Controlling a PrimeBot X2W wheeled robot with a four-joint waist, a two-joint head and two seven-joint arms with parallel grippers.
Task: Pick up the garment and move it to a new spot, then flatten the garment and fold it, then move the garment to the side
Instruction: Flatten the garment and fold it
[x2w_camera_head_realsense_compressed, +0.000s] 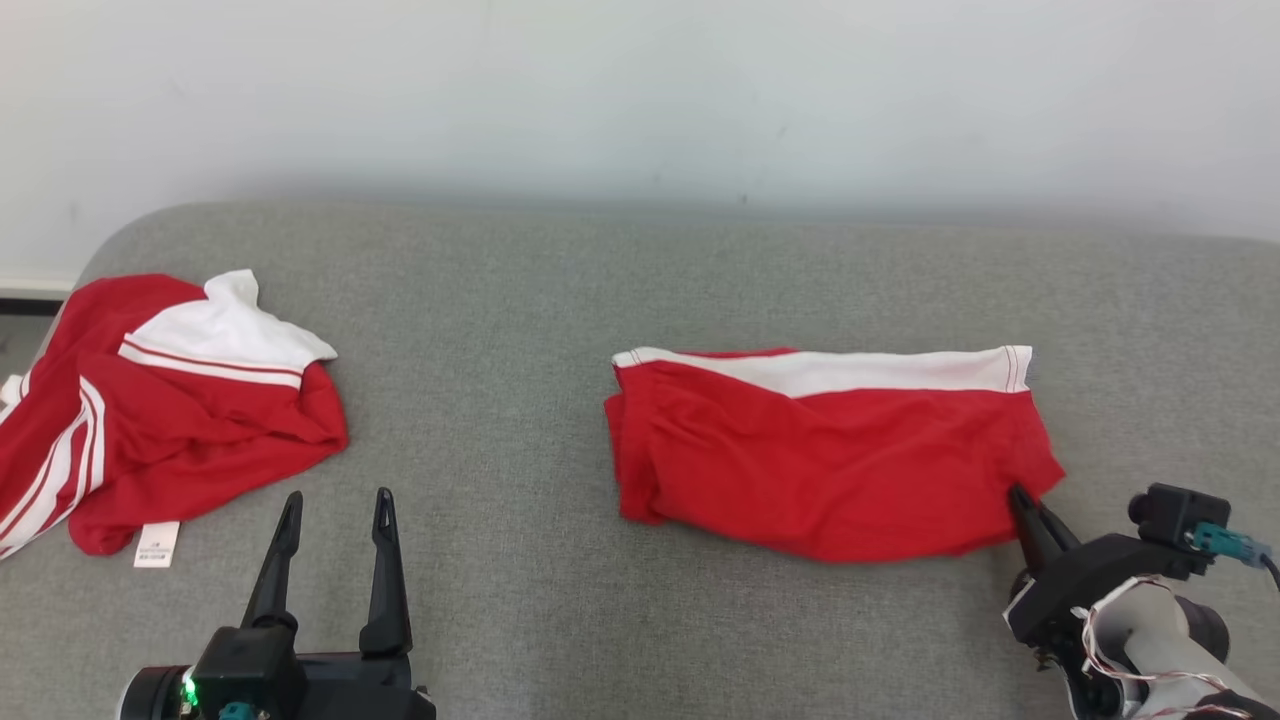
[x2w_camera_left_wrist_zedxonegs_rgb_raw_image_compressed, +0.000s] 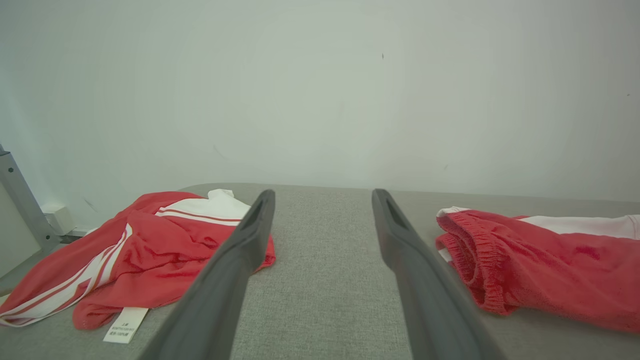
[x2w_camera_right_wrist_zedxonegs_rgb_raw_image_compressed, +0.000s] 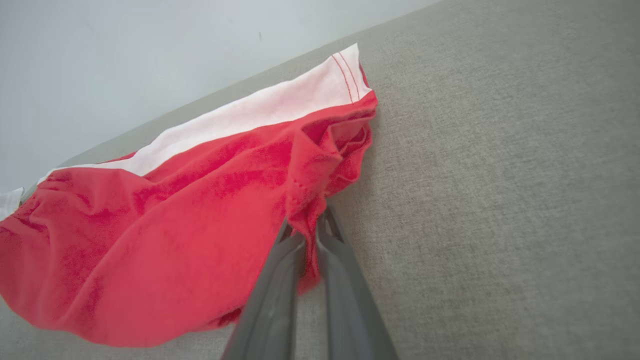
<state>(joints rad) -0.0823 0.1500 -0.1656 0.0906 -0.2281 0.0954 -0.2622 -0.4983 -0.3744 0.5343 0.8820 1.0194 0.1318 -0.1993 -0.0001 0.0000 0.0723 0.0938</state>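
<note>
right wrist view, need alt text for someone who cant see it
The right gripper is shut on a bunched corner of a red garment with a white band, which lies on a grey fabric surface. A pale wall is behind.

Your right gripper (x2w_camera_right_wrist_zedxonegs_rgb_raw_image_compressed: 306, 229) has its two dark fingers (x2w_camera_right_wrist_zedxonegs_rgb_raw_image_compressed: 270, 300) pressed nearly together, and a bunched ridge of the red garment (x2w_camera_right_wrist_zedxonegs_rgb_raw_image_compressed: 175, 225) is pinched between the tips. A small tongue of red cloth hangs down in the narrow gap between them. From that pinch the fabric fans out up and to the left in this view, wrinkled close to the tips and smoother further off. A white band (x2w_camera_right_wrist_zedxonegs_rgb_raw_image_compressed: 260, 112) with two thin red stitch lines near its end runs along the garment's far edge. The garment lies on the grey woven surface (x2w_camera_right_wrist_zedxonegs_rgb_raw_image_compressed: 500, 200), bare to the right of the fingers. You see a pale wall (x2w_camera_right_wrist_zedxonegs_rgb_raw_image_compressed: 125, 60) beyond it.
</note>
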